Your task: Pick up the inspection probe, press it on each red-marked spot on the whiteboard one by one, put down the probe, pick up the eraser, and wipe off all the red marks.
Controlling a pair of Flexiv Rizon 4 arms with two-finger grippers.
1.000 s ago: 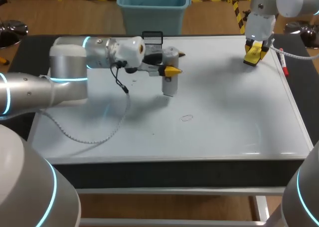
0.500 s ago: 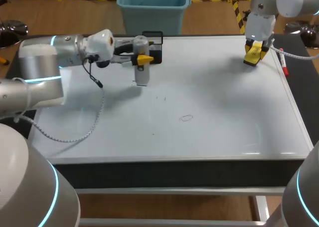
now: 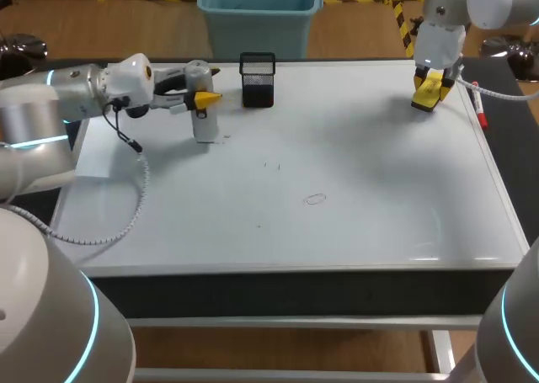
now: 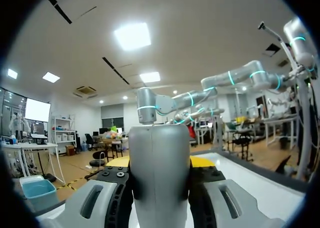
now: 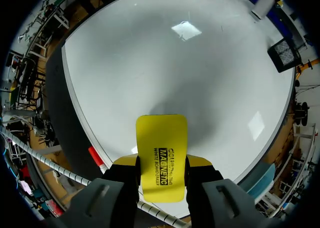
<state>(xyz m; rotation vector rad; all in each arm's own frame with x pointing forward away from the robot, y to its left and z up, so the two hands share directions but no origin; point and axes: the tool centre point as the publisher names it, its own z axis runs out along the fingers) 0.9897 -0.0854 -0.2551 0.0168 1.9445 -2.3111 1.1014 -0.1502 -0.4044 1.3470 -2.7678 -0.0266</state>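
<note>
Grey inspection probe (image 3: pixel 203 124) held upright in left gripper (image 4: pixel 160 164), whiteboard (image 3: pixel 362 172) far-left corner; yellow eraser (image 5: pixel 161 138) clamped by right gripper (image 5: pixel 162 161), far-right corner.

Whiteboard (image 3: pixel 379 189) centre and whole 6 o'clock half pass freely. Obstructions: black mesh holder (image 3: pixel 258 80) at 12 o'clock edge; left gripper (image 3: pixel 202 99) clamping upright inspection probe (image 3: pixel 203 124) at 10 o'clock; right gripper (image 3: pixel 430 82) clamping eraser (image 3: pixel 426 98) at 2 o'clock, red-capped marker (image 3: pixel 478 108) just beside it

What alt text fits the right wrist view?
The right gripper holds a yellow eraser between its fingers over the whiteboard, near its edge. A red marker lies at that edge beside the gripper, and a black mesh holder stands at the far side.
</note>
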